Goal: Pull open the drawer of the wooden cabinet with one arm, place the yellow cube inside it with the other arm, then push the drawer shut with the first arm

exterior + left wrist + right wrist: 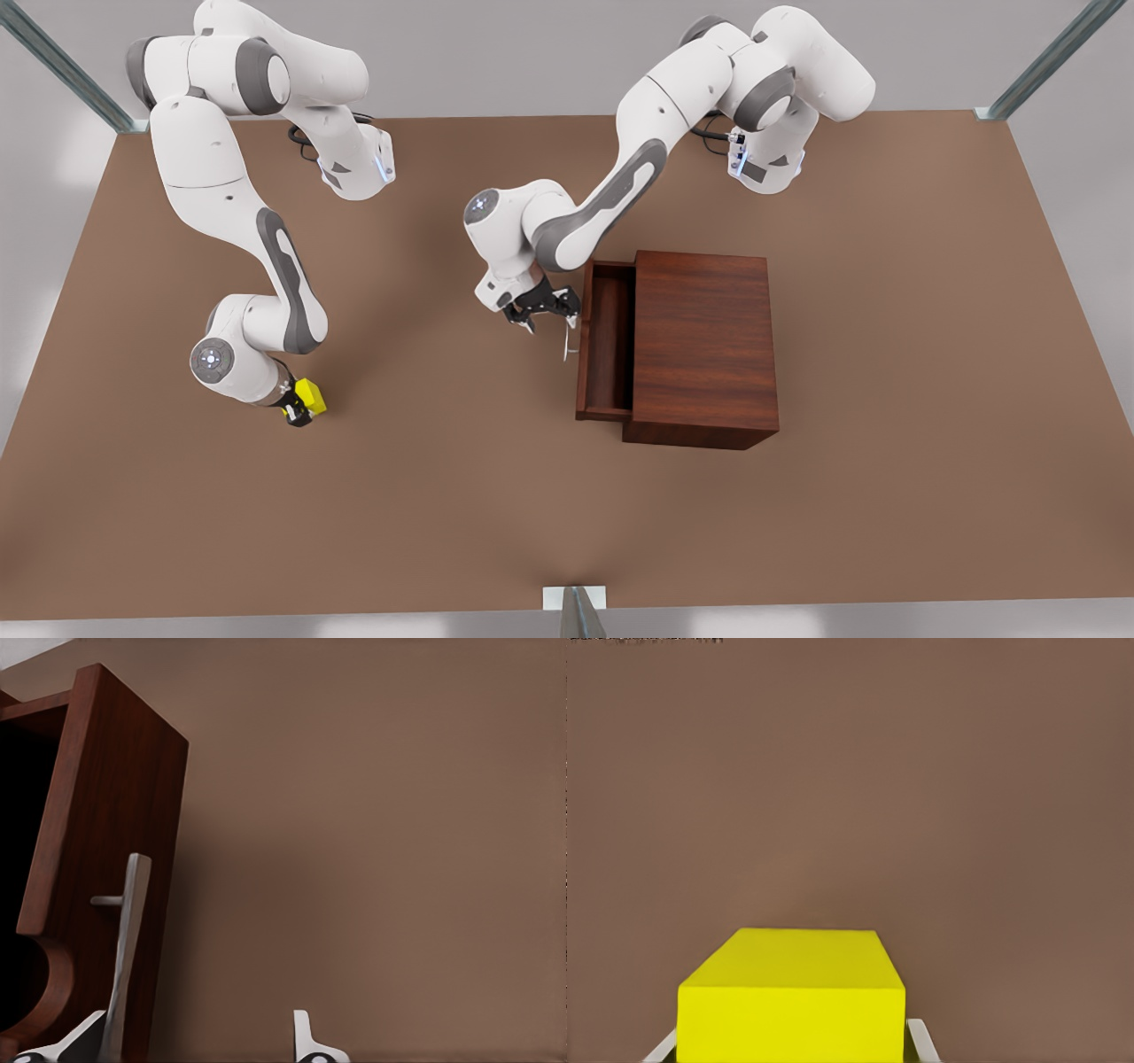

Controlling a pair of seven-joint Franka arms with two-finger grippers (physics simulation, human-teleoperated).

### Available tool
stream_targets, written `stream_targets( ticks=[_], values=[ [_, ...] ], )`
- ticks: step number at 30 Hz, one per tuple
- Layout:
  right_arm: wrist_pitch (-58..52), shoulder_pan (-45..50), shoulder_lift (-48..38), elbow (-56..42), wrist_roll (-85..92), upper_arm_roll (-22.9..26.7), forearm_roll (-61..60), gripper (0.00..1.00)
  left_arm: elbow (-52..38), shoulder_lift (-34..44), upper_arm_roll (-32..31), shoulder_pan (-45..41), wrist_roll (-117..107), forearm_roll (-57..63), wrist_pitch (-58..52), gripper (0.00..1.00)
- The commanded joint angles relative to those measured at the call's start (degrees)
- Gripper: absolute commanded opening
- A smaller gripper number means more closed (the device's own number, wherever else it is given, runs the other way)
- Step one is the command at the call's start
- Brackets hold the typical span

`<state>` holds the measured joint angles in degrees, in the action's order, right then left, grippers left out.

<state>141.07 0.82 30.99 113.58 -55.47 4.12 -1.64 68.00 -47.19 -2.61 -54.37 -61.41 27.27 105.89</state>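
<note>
Nearest the table's [177,532] front edge, toward the front view's left, the right gripper [298,409] is pinching the cube [311,396]; its two fingers [920,1038] press the cube's [791,997] sides. Whether the cube rests on the table or is just lifted, I can't tell, so the grasp looks made and the carry not begun.

Farther back, near the table's middle, the drawer [605,341] stands partly pulled out of the cabinet [704,346], its tray bare inside. The left gripper [542,312] sits at the handle [568,335]. From its wrist view the fingers [306,1038] are spread either side of the handle [124,957] without gripping it, so I'd judge the pull finished or nearly so.

Left to do: carry the cube across, drop it in the tray, push the drawer shut.

The drawer opens toward the front view's left, facing the cube. Its long axis, and the handle's, run front to back along the table. The cabinet sits squarely, well apart from the cube and the table's edges.
</note>
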Motion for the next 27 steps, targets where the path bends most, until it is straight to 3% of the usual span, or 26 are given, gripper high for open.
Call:
stream_targets(
  ticks=[1,4,5,6,9,19,27],
  values=[
    [0.3,0.0,0.0,0.0,-0.3,0.0,0.0,0.85,-0.1,0.1,0.0,-0.1,-2.1,0.0,0.0,1.0],
    [0.2,0.0,0.0,0.0,-0.2,0.0,0.0,0.73,-0.8,-0.6,0.0,-0.4,-2.5,0.0,0.0,1.0],
    [0.1,0.0,0.0,0.0,0.1,0.0,0.0,0.71,-0.9,-0.6,0.0,-0.5,-2.5,-0.1,0.0,1.0],
    [0.1,0.0,0.0,0.0,0.0,0.0,0.0,0.76,-1.1,-0.8,0.0,-0.5,-2.6,-0.2,0.0,1.0],
    [0.1,-0.1,0.0,-0.1,-0.5,0.0,0.0,0.66,-1.4,-0.8,0.0,-0.9,-3.3,-0.2,0.0,1.0],
    [-0.7,-0.2,-2.5,-0.4,-0.6,0.0,-0.6,0.66,-2.3,-0.7,-0.1,-1.4,-3.3,-0.4,-0.6,1.0],
    [-4.0,-0.4,-3.7,-2.0,-0.5,0.3,-0.6,0.65,-7.0,6.1,-4.3,-1.2,0.7,-7.2,-15.2,1.0]
  ],
)
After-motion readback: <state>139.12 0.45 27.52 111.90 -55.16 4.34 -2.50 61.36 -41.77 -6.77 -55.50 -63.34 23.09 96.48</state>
